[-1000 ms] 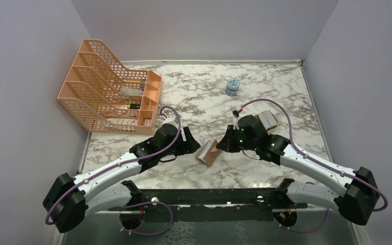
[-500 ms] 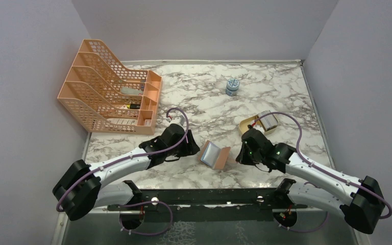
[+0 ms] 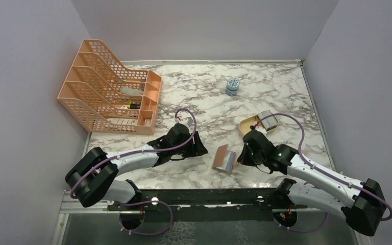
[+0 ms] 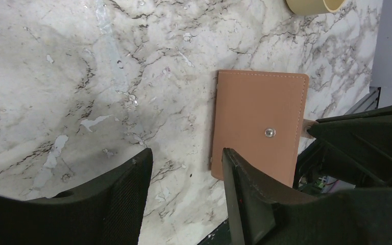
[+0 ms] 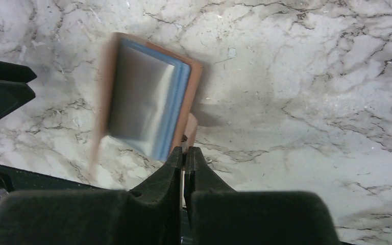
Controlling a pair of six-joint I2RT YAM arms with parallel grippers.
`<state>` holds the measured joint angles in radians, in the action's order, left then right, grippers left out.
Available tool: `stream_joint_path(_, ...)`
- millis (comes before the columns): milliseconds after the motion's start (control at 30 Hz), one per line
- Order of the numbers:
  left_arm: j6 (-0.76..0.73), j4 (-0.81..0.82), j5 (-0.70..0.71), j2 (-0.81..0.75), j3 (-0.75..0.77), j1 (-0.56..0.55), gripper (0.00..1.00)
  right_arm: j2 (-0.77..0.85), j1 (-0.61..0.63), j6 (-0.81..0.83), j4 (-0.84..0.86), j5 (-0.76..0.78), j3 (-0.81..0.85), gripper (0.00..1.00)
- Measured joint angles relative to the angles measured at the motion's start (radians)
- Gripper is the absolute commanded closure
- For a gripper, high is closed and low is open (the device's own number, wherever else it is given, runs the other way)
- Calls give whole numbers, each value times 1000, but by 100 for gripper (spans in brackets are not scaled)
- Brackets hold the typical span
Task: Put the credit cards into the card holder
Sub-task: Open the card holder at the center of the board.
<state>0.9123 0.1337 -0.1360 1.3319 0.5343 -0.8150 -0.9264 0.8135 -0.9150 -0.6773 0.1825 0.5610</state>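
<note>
Card holder (image 4: 259,125), snap button (image 4: 270,132) left wrist, sleeves (image 5: 143,102) right wrist

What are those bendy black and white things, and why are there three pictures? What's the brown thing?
They are two robot arms bolted to a marble-patterned table. Each arm ends in a two-finger pincer called a gripper. One picture looks down from above. The other two come from small cameras on the wrists, so each shows that arm's own black fingers at the bottom. The right gripper is pinched shut on the strap of a small tan leather card holder. Its wrist view shows the shiny sleeves inside, a bit blurred. The left gripper is open and holds nothing. Also on the table are an orange mesh file rack, a small round jar and a beige oval tray.
</note>
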Motion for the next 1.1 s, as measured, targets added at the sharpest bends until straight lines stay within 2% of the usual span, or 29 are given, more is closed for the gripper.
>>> stream_joint_path(233, 6, -2, -9, -3, -1, 0, 43, 18, 0, 76, 97, -54, 13, 99)
stream_joint_path(533, 10, -41, 29, -118, -1, 0, 35, -56, 0, 136, 287, -215, 54, 99)
stream_joint_path(1100, 21, -43, 40, -110, -10, 0, 35, -44, 0, 133, 350, -280, 55, 99)
